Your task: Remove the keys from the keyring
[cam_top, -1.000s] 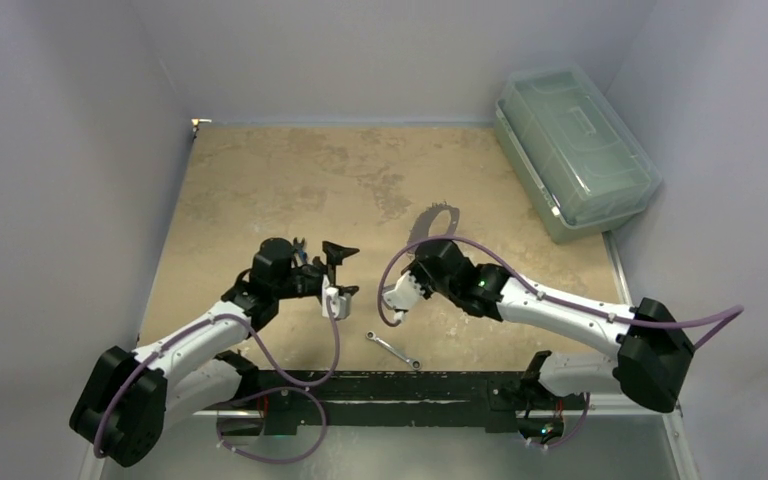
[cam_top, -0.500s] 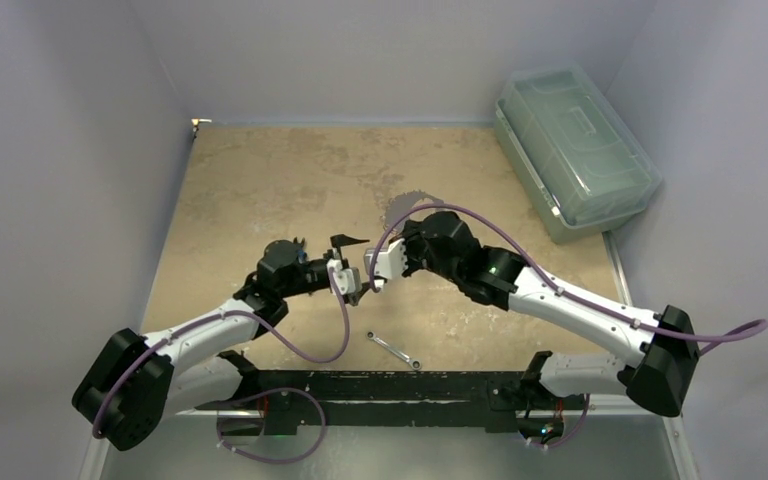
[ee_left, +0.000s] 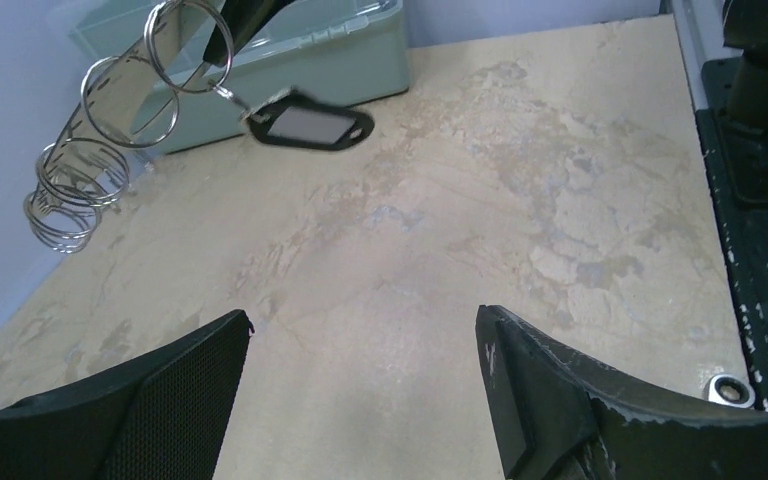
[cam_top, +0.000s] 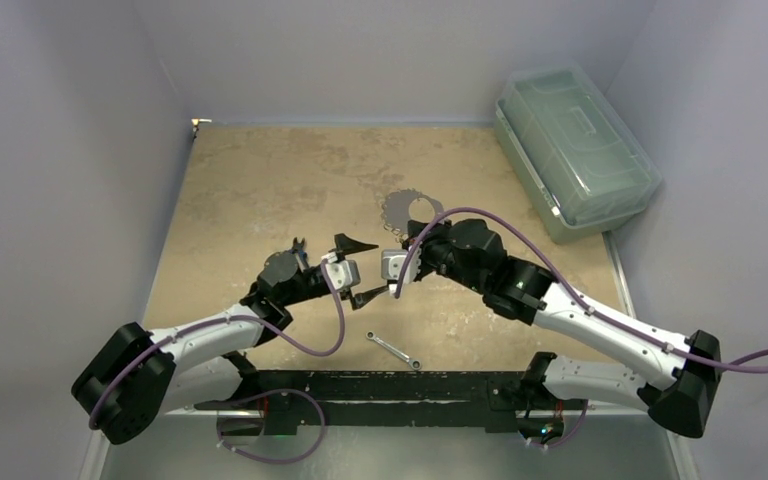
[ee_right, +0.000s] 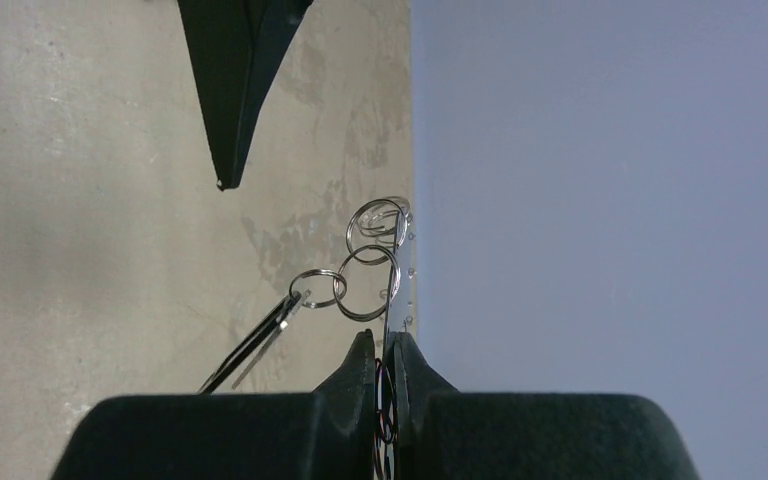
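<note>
Handover geometry above the table (ee_left: pixel 520 200). The right gripper (ee_right: pixel 385 340) is pinched fully together on the upper end of the keyring (ee_left: pixel 125 100) — a flat grey plate with silver split rings along its edge and a dark oval tag (ee_left: pixel 305 125) clipped near the top — and holds it clear of the surface. No separate keys can be told apart among the silver loops in these views. The left gripper (ee_left: pixel 365 318) stands wide apart and holds nothing. In its wrist view the keyring lies ahead and high, toward the picture's upper-left corner. Its long axis slants from the right gripper's tips down and outward, and nothing lies between the left jaws. Seen from above, the two tools are just beside each other. Judged next: the free left arm must rise and shift toward the dangling lower rings.
</note>
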You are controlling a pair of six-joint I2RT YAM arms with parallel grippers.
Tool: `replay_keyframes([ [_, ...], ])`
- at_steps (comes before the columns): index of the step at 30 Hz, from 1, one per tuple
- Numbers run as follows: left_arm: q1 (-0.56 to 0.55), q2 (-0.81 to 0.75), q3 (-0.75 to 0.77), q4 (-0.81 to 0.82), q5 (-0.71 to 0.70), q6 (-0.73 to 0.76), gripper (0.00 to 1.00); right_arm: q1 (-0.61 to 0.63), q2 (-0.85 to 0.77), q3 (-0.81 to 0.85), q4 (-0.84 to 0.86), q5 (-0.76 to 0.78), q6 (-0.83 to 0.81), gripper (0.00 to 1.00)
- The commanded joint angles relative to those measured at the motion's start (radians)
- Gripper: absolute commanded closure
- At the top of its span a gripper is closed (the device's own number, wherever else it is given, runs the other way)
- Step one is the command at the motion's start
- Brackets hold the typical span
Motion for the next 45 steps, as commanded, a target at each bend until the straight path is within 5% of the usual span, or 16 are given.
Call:
replay_keyframes([
  [1,-0.032,0.016,0.021,0.117,-0.031,-0.09,0.17,0.004,-0.04,-0.014,0.102,-0.028,0.003,1.0],
  [21,-0.115,0.112,0.128,0.227,-0.064,-0.1,0.18,0.024,-0.137,-0.093,0.131,-0.074,-0.026,1.0],
  [35,-0.157,0.109,0.157,0.201,-0.042,-0.107,0.56,0.024,-0.166,-0.101,0.12,-0.068,0.007,1.0],
  [45,-0.162,0.119,0.189,0.167,-0.097,-0.117,0.65,0.024,-0.184,-0.099,0.113,-0.068,0.032,1.0],
])
